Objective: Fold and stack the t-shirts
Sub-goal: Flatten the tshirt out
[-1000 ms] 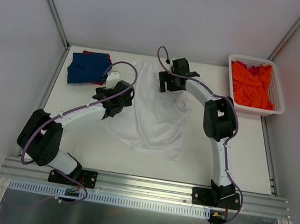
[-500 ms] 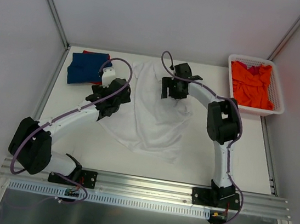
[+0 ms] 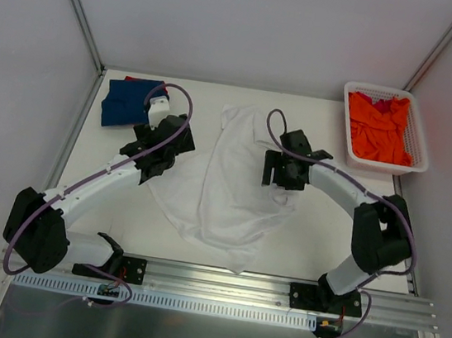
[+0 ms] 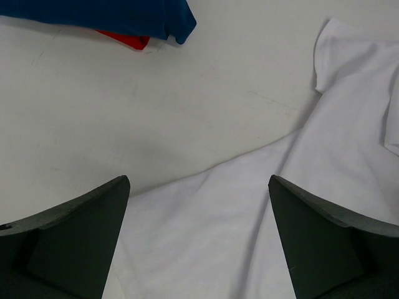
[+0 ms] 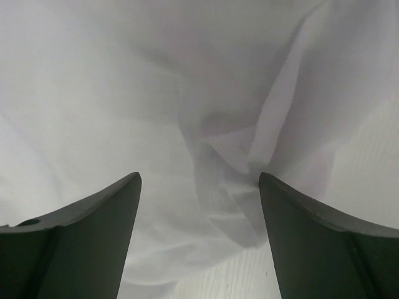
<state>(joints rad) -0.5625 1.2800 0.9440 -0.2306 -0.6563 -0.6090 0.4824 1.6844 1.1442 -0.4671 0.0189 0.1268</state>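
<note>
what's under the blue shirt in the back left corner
A red shirt; only a sliver shows past the blue shirt. The rest is covered, so its fold cannot be seen.

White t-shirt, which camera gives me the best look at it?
The top external view: it alone shows the whole white t-shirt, lying rumpled and unfolded. The left wrist view catches only a sleeve and one edge of it; the right wrist view shows just close-up wrinkles of its cloth.
</note>
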